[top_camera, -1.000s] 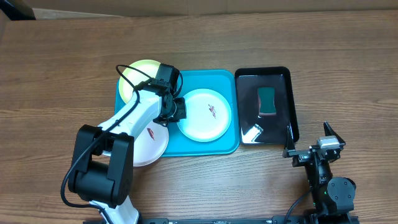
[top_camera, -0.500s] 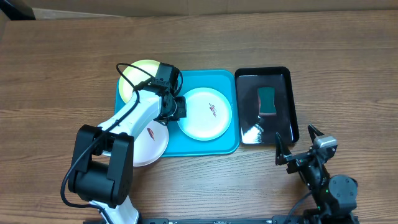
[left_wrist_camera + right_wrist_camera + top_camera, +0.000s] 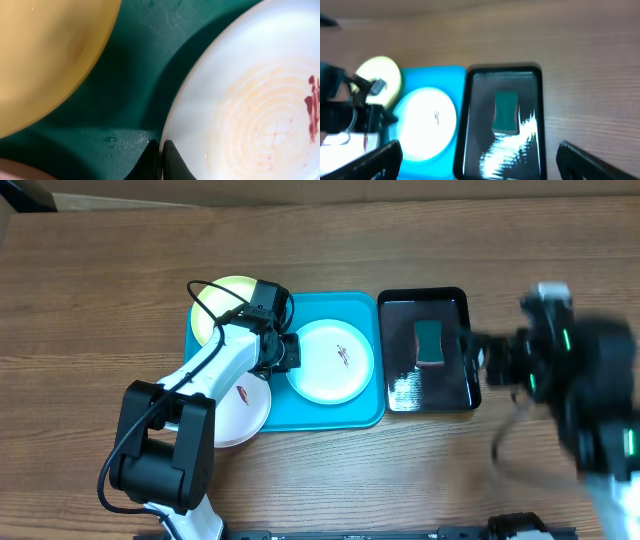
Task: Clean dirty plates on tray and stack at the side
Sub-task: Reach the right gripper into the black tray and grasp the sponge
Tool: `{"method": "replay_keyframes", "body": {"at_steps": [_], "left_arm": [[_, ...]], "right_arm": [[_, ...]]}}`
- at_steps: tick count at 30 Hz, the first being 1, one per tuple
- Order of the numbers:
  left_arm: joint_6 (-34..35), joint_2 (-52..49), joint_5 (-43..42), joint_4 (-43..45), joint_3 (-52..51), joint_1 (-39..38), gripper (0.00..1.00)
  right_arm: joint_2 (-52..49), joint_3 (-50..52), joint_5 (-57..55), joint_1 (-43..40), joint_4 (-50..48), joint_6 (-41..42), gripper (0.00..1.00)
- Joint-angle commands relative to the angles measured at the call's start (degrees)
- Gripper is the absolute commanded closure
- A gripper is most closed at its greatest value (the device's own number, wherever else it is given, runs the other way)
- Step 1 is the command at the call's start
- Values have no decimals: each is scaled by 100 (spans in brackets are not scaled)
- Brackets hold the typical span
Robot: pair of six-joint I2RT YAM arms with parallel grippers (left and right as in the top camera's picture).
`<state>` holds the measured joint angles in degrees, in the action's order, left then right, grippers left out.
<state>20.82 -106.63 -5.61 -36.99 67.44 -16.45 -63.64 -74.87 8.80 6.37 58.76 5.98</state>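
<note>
while my left gripper (image 3: 160, 150) pinches the pale plate (image 3: 330, 363) by its rim, mid turquoise tray (image 3: 330, 308), i'd hold it flat; right gripper (image 3: 481, 165), jaws wide above the black tray (image 3: 395, 330), should square up on the green sponge (image 3: 429, 342) before closing.

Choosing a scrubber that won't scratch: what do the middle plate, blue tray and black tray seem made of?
The middle plate: probably smooth plastic, slightly glossy, with faint moulded rings close up. The blue tray: likely plastic, satin, with rounded moulded corners and fine scuffs. The black tray: glossy plastic or lacquer, hard to tell; it mirrors light in bright streaks.
</note>
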Motion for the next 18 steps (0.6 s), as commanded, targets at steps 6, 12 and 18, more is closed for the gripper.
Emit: {"method": "replay_keyframes", "body": {"at_steps": [6,12,18], "left_arm": [[-31,-52,26,24,109,42,91],[-52,-52,24,22,109,39,92],[-50,-52,24,24,109,39,91]], "right_arm": [[-2149,-1357,201,-15,772,-39,10],[-3071,-1346,173,4,715,-37,27],[-3932,-1204,-90,35,562,-42,28]]}}
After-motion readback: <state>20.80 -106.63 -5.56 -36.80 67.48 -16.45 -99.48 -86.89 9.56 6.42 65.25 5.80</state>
